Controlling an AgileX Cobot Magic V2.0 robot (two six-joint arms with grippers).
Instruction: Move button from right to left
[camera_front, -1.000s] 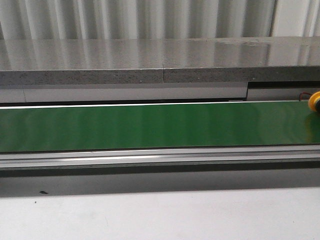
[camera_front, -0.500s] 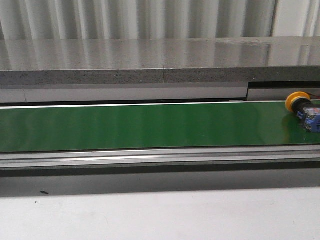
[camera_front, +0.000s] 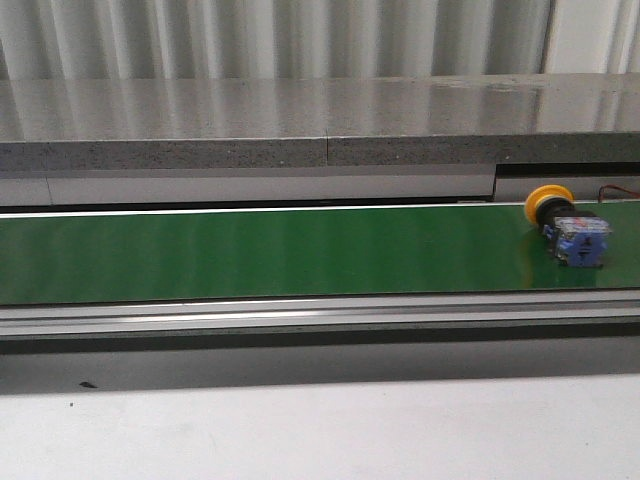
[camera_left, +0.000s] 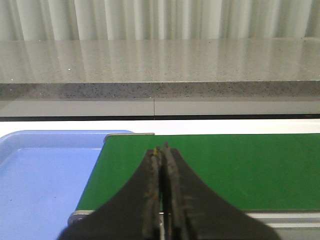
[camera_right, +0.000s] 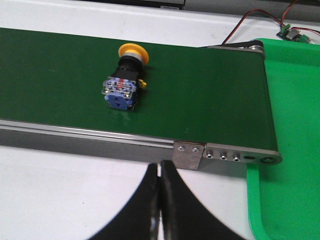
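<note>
The button (camera_front: 566, 226), with a yellow cap, black collar and blue-and-clear block, lies on its side on the green belt (camera_front: 280, 250) near the belt's right end. It also shows in the right wrist view (camera_right: 124, 82). My right gripper (camera_right: 160, 170) is shut and empty, hovering over the white table in front of the belt's right end, apart from the button. My left gripper (camera_left: 163, 150) is shut and empty above the belt's left end (camera_left: 240, 170). Neither gripper shows in the front view.
A blue tray (camera_left: 45, 180) lies beside the belt's left end. A green tray (camera_right: 295, 125) lies beside its right end, with a small circuit board and red and black wires (camera_right: 295, 32) behind it. A grey stone ledge (camera_front: 300, 120) runs behind the belt.
The button has travelled left along the belt, from the front view's right edge to fully in view. No gripper appears in the front view.
</note>
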